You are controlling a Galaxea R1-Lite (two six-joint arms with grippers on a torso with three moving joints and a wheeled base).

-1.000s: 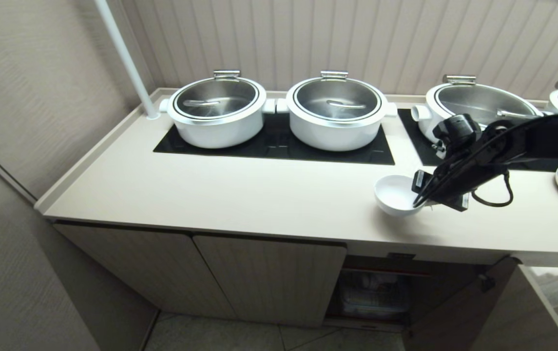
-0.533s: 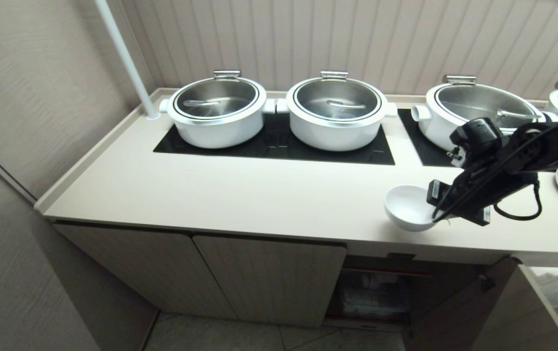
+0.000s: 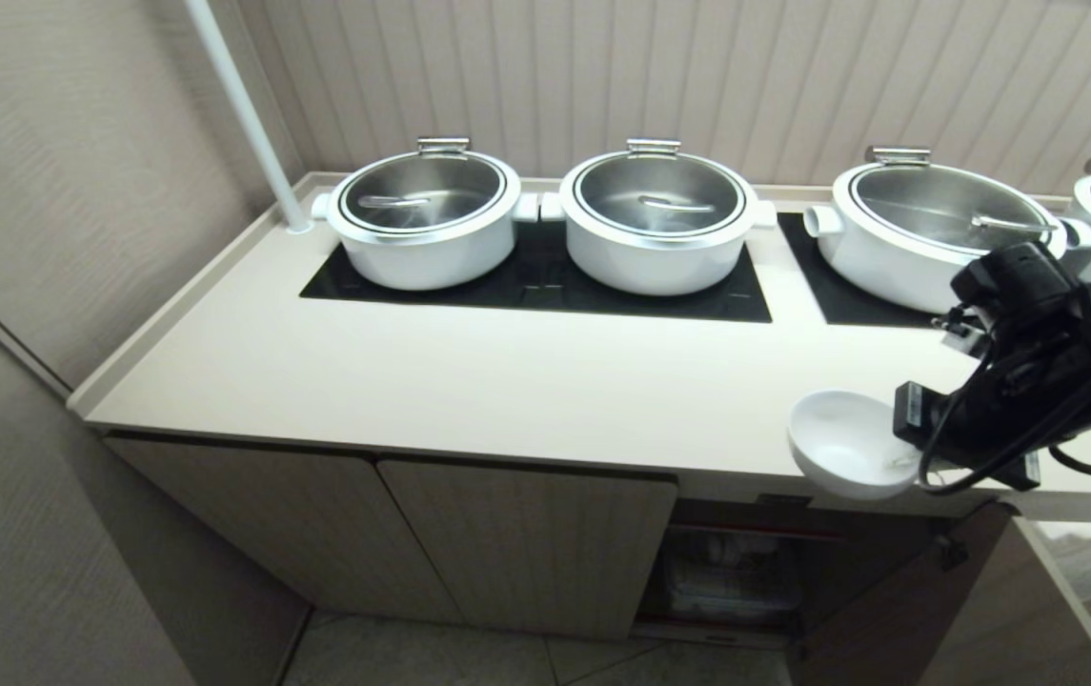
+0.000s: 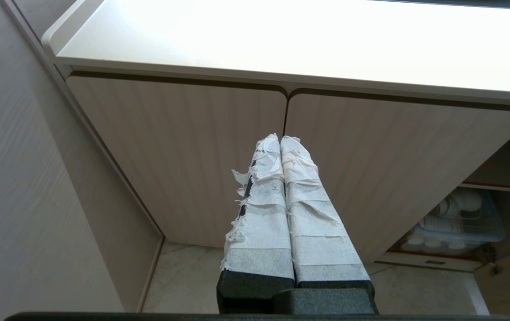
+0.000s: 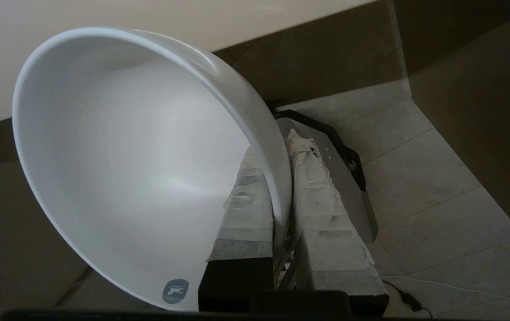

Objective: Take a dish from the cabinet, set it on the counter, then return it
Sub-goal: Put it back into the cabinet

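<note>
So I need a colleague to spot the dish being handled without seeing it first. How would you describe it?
Find the long beige counter with the big white steel-lidded pots. At its front edge, above the open cabinet, the right gripper pinches the rim of a small white bowl. Unlike the pots, it is plain, lidless, handleless and held in the air.

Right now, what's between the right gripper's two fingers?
The bowl's rim wall, one finger inside, one outside, seen in the right wrist view; right gripper pinches it.
</note>
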